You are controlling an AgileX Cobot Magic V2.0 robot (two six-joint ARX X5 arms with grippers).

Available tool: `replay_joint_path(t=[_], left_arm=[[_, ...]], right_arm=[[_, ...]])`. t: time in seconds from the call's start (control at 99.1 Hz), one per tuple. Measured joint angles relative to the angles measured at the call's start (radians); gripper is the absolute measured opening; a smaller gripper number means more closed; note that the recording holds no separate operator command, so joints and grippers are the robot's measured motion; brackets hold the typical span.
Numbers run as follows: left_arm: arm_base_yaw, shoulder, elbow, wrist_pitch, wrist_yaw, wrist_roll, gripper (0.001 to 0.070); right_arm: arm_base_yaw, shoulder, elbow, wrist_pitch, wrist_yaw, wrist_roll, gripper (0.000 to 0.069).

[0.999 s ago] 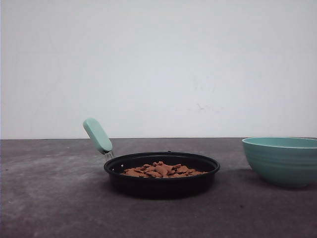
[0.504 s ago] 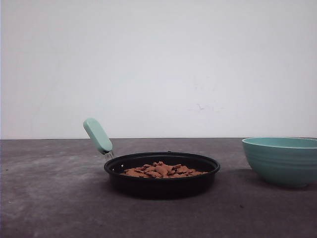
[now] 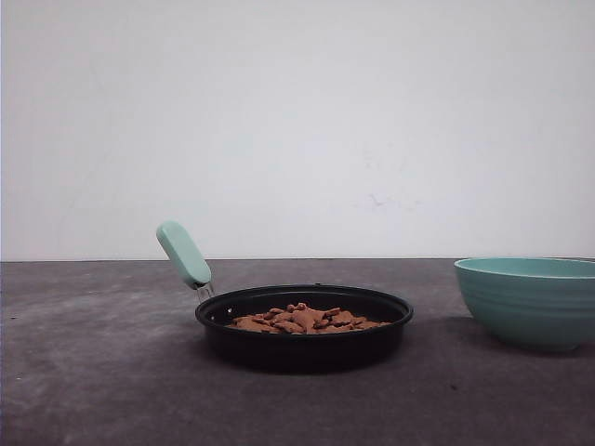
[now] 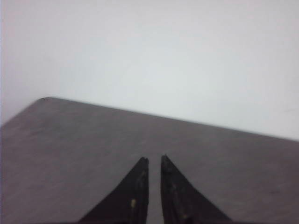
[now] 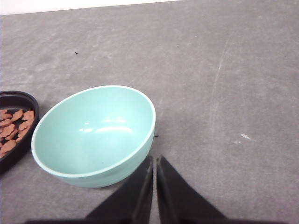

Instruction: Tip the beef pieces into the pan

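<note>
One pan [image 3: 304,327], mid-table, holding beef pieces [image 3: 307,320], too many to count. One teal bowl [image 3: 527,301], empty, cut off at right edge. Left end effector [image 4: 152,160] closed; right end effector [image 5: 154,158] closed, nothing gripped.

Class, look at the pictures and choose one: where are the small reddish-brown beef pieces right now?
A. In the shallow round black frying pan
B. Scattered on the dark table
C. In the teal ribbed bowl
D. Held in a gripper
A. The small reddish-brown beef pieces lie heaped inside the shallow round black frying pan, while the teal ribbed bowl stands empty in the right wrist view.
</note>
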State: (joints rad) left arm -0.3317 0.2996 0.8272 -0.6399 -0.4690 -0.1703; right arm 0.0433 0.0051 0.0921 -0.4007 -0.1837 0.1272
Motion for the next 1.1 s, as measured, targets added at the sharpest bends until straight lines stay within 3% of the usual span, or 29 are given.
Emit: replay_joint_path(t=[0.121,0.293,0.545,0.908,1.1], left_arm=[[0.087,-0.088,-0.225,0.114,0.03,0.016,0.0023],[0.187,-0.235,-0.543,0.348,0.247,0.021,0.0023],[0.229,-0.294,-0.75,0.333,0.458,0.019,0.0023],[0.23,-0.296,-0.756,0.344,0.426,0.101,0.0023],[0.231,-0.296,-0.756,0.345,0.426,0.108,0.0023]], right_arm=[[0.0,0.0,0.0,0.0,0.0,0.0,0.0011],[0.0,0.0,0.0,0.0,0.0,0.0,0.0011],[0.0,0.0,0.0,0.001,0.0,0.0,0.0011],[0.0,0.0,0.0,0.001,0.0,0.0,0.0011],[0.0,0.0,0.0,0.001,0.0,0.0,0.0011]])
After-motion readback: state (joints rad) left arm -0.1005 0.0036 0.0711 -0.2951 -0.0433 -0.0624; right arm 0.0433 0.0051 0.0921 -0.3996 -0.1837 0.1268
